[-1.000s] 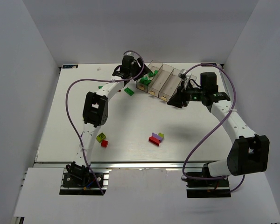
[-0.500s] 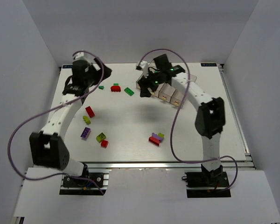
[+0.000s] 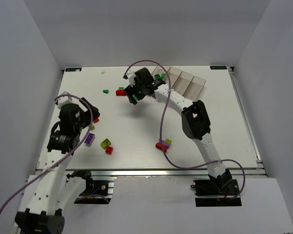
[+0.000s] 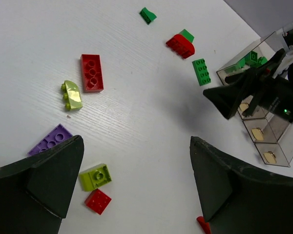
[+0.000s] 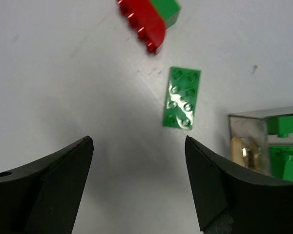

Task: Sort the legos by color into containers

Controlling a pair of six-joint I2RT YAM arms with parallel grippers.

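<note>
The left tool [image 4: 136,144] hangs released, jaws wide with nothing between them, above loose bricks on the left of the table [image 3: 210,126]. The long red brick [image 4: 92,72] lies just beside a curved yellow-green piece [image 4: 72,95], so a drop aimed at one could nudge the other or pinch two colours at once. Near the middle, the right tool [image 5: 137,141] is likewise spread and empty over a flat green plate [image 5: 181,97]. That plate is thin and may skid or slip from the pads, and it lies close to the leftmost bin [image 5: 244,127], whose wall a descending finger could strike. The red arched brick [image 5: 144,22] touches a green one, so lifting either may drag its neighbour. The clump [image 3: 162,145] near the front mixes three colours and would land wrongly if lifted whole. Loose on the table I count four red, three green, three yellow-green and two purple bricks. At the far side, right of centre, stand four bins [image 3: 185,80] in a row. At least two green bricks [image 5: 285,124] lie in the leftmost bin, and I see nothing in the other three.
</note>
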